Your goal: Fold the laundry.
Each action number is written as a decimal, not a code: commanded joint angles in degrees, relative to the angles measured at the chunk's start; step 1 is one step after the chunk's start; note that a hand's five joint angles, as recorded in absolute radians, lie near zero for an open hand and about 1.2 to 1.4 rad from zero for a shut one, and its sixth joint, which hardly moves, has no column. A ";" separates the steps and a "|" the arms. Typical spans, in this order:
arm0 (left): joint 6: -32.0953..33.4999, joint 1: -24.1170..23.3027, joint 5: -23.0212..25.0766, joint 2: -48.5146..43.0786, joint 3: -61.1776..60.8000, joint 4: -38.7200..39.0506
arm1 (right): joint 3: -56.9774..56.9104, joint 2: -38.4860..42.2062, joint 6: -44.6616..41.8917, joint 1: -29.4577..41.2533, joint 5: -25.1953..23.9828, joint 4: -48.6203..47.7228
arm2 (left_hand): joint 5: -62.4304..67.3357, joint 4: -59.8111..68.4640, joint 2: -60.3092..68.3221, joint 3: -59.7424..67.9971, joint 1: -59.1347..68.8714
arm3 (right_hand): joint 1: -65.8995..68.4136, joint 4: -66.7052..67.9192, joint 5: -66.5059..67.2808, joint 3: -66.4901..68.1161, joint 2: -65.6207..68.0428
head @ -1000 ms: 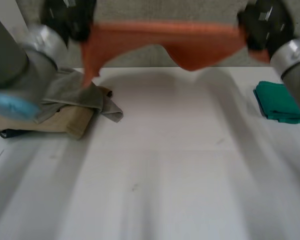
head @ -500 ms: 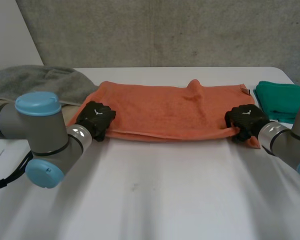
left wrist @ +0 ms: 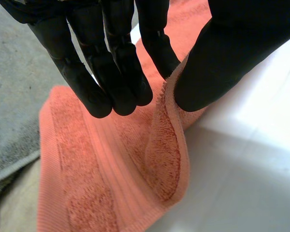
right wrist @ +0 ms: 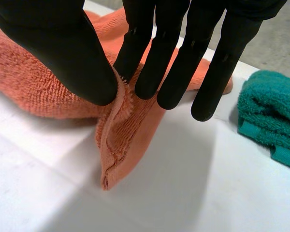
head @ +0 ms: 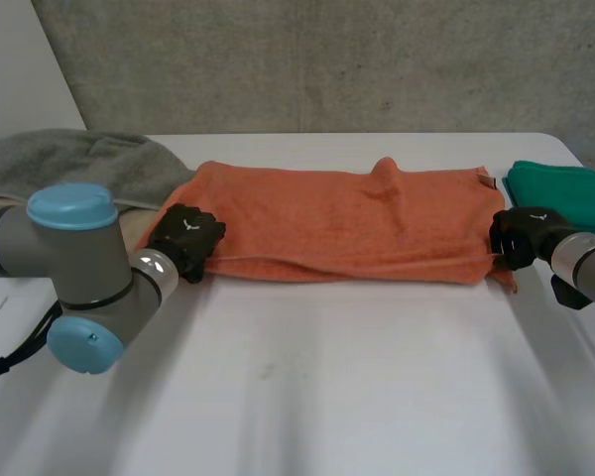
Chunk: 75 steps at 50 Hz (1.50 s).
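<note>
- Now I see a white table (head: 327,387), grey concrete wall (head: 327,64) behind.
- Left hand (head: 185,238) and right hand (head: 521,236) each pinch one end of the orange towel (head: 347,223).

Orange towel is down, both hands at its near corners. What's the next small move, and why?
Probably open both hands and let go: the orange towel lies spread and doubled on the white table, while the left hand and the right hand each pinch a near corner between thumb and fingers.
</note>
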 commanded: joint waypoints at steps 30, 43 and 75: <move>-0.97 0.82 -0.50 -2.40 2.57 -4.13 | 4.09 -0.02 -6.85 -0.39 -1.67 -4.22 | -22.33 -23.61 -23.51 -23.01 -21.25 | 14.84 11.52 13.75 11.98 12.35; -1.85 2.84 -0.59 -4.95 5.21 -4.75 | 5.68 -1.61 -10.28 -1.97 -1.49 -2.64 | -28.75 -30.03 -29.93 -29.43 -27.68 | 14.84 11.52 13.75 11.98 12.35; 14.22 5.04 4.60 20.00 -18.07 -38.05 | 19.29 -22.60 -57.98 -7.59 4.31 28.90 | 12.61 11.33 11.43 11.93 13.69 | 14.84 11.52 13.75 11.98 12.35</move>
